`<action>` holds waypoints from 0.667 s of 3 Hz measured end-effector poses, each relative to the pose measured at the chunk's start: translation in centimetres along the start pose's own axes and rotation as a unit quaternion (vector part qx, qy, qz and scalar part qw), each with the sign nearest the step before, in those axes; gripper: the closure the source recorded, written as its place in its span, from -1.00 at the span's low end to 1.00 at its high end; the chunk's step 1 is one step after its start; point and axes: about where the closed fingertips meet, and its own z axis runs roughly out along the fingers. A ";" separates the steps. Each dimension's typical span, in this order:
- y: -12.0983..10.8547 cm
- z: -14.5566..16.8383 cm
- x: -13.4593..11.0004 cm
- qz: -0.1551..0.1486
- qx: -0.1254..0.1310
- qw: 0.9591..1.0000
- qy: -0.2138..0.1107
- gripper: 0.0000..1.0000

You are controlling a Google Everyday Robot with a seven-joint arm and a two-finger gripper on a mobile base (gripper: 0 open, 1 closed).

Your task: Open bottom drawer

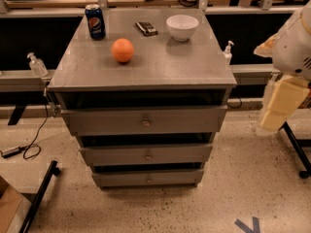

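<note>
The grey cabinet has three drawer fronts stacked under its top [194, 67]. The bottom drawer [121, 178] is the lowest and narrowest front, with a small round metal knob [148, 180] at its middle, and it sits pushed in near the floor. My gripper [278, 106] hangs at the right edge of the view. It is cream-coloured under the white arm, well to the right of the cabinet and above the height of the bottom drawer. It touches nothing.
On the cabinet top stand a Pepsi can [95, 21], an orange [122, 50], a white bowl [182, 27] and a small dark object [146, 28]. The middle drawer [112, 155] and top drawer [107, 122] sit above. Black frame legs stand at the floor's left [41, 193] and right [296, 147].
</note>
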 end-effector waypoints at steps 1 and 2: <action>-0.2 3.4 0.3 -0.006 0.006 1.000 -0.009 -1.00; -0.8 7.2 1.0 0.012 0.013 1.000 -0.026 -1.00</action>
